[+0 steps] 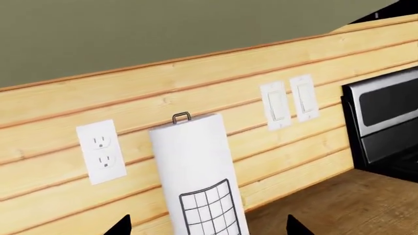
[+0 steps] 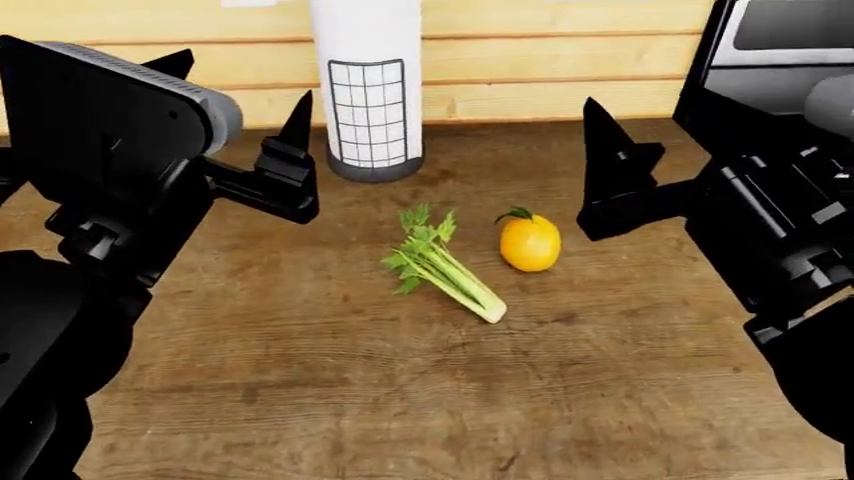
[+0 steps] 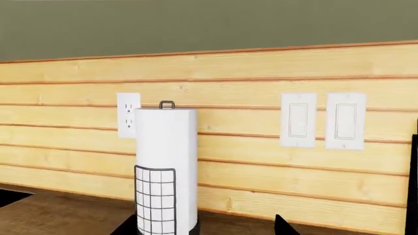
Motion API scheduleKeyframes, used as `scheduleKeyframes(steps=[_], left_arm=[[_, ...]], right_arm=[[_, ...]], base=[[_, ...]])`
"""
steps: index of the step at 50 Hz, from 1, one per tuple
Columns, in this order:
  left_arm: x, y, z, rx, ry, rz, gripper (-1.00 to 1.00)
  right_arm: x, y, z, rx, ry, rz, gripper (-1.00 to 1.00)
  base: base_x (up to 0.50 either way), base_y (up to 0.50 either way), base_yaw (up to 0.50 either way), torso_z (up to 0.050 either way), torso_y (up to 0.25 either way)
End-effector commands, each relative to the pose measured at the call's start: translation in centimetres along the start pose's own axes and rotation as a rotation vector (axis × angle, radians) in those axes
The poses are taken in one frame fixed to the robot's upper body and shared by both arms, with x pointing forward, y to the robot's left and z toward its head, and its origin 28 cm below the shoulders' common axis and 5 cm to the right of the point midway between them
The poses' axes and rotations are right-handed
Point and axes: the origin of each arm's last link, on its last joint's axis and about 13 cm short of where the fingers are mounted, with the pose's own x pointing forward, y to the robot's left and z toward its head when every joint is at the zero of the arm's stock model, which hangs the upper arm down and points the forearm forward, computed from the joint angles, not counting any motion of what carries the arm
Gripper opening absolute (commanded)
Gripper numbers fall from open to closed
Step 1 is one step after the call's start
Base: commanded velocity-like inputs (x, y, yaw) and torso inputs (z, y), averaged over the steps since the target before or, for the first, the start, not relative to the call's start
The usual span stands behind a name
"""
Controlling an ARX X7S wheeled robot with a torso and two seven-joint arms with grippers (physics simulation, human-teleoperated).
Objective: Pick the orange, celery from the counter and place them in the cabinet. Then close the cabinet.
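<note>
The orange [image 2: 530, 243], with a small green leaf, lies on the brown wood counter [image 2: 400, 400]. The celery [image 2: 445, 268] lies just left of it, leaves toward the wall. My left gripper [image 2: 234, 95] hovers open above the counter, left of and behind the celery, holding nothing. My right gripper [image 3: 203, 230] is open too, with one dark finger [image 2: 607, 160] showing right of and behind the orange. Both wrist views face the plank wall and show neither the fruit nor the celery. The cabinet's underside shows above the wall in both.
A white paper towel roll [image 2: 367, 80] in a wire holder stands at the back against the plank wall [image 2: 534, 60]. A black and steel stove [image 2: 767, 50] sits at the back right. The wall carries an outlet [image 1: 101, 152] and light switches [image 1: 290, 100].
</note>
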Motion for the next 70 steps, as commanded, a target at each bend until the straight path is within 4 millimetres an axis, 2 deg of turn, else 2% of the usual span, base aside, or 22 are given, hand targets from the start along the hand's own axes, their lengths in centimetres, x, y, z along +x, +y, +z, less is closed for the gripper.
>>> scheduleKeyframes(steps=[1, 13, 29, 70], left_arm=[[-0.2, 0.2, 0.1, 0.005, 0.004, 0.005, 1.00], [-0.6, 0.5, 0.4, 0.017, 0.005, 0.014, 1.00], [-0.8, 0.8, 0.2, 0.026, 0.010, 0.024, 1.00], [-0.7, 0.8, 0.3, 0.049, 0.022, 0.021, 1.00]], right_arm=[[-0.1, 0.1, 0.4, -0.023, 0.011, 0.039, 1.00], [0.0, 0.5, 0.9, -0.046, 0.007, 0.083, 1.00], [0.2, 0.7, 1.3, -0.075, 0.014, 0.106, 1.00], [0.0, 0.3, 1.8, -0.040, 0.042, 0.109, 1.00]], base=[[0.15, -0.49, 0.00, 0.000, 0.000], [0.16, -0.47, 0.00, 0.000, 0.000], [0.20, 0.05, 0.41, 0.000, 0.000], [0.08, 0.00, 0.00, 0.000, 0.000]])
